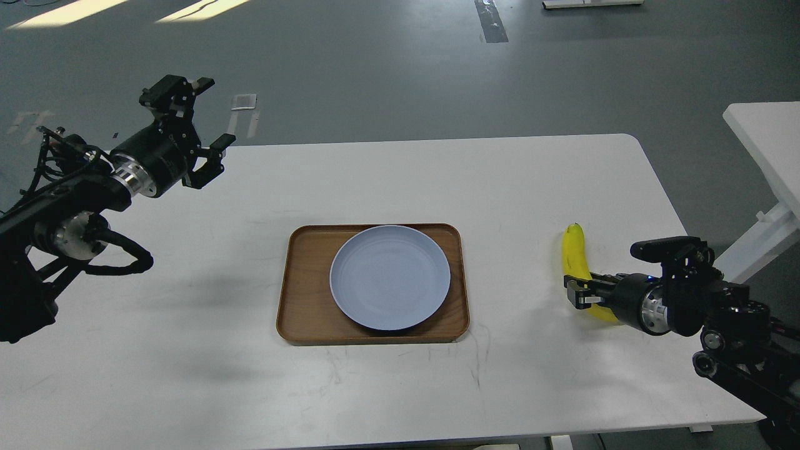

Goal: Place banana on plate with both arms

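Task barely begun. Banana [575, 255] lay on the worktop [531, 187], well apart from the plate [390, 277], which sat bare on a wooden tray [306, 294]. Lift and transfer remained, by all appearances.

Right fingers [579, 294] sat low against the banana's middle, its stem end beyond them and its other end hidden behind; seemingly closed on the fruit, though grip hard to confirm. Left fingers [209, 134] spread wide, empty, raised over the far left corner, plate well off to their side.
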### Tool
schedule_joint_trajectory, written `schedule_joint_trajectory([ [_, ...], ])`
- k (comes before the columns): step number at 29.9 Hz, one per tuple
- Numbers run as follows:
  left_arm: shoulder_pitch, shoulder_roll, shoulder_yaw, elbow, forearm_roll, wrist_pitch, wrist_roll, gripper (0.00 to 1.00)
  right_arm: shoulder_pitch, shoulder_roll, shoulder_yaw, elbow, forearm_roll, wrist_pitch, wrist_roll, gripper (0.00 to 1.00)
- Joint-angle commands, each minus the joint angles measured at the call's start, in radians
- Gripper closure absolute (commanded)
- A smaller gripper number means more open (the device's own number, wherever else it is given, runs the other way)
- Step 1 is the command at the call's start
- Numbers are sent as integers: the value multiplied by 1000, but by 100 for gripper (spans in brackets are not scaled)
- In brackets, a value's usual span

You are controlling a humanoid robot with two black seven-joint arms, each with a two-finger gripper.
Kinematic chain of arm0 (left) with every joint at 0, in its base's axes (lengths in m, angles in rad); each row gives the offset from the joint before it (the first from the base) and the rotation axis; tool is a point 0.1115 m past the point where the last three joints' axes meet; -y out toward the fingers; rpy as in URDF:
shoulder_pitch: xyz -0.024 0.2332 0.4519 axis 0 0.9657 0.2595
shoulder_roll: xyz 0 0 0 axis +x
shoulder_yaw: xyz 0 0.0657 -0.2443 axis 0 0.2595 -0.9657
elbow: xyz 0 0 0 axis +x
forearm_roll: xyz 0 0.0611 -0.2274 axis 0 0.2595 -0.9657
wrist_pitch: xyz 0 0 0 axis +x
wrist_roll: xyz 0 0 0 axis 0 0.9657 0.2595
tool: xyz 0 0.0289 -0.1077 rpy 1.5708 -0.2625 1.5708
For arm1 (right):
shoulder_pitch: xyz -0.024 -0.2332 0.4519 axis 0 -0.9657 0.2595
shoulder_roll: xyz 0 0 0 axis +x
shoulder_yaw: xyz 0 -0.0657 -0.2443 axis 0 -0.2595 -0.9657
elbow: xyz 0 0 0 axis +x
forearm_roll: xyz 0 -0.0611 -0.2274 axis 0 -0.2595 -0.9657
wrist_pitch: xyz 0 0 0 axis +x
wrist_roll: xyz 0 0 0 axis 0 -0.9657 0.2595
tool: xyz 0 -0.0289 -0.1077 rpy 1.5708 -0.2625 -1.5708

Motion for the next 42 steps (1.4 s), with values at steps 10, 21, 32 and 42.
schedule_joint_trajectory([
  [10, -2, -8, 2, 0, 1, 3, 0, 2, 345, 197, -213, 22, 2, -89, 168, 100],
  [21, -2, 11, 2, 0, 1, 3, 0, 2, 361, 323, -366, -41, 2, -89, 191, 100],
  [32, -2, 17, 2, -1, 1, 3, -2, 2, 348, 374, -353, -104, 6, -113, 193, 100],
  [42, -2, 18, 2, -1, 1, -8, 0, 2, 361, 428, -356, -136, 152, -175, 187, 0],
])
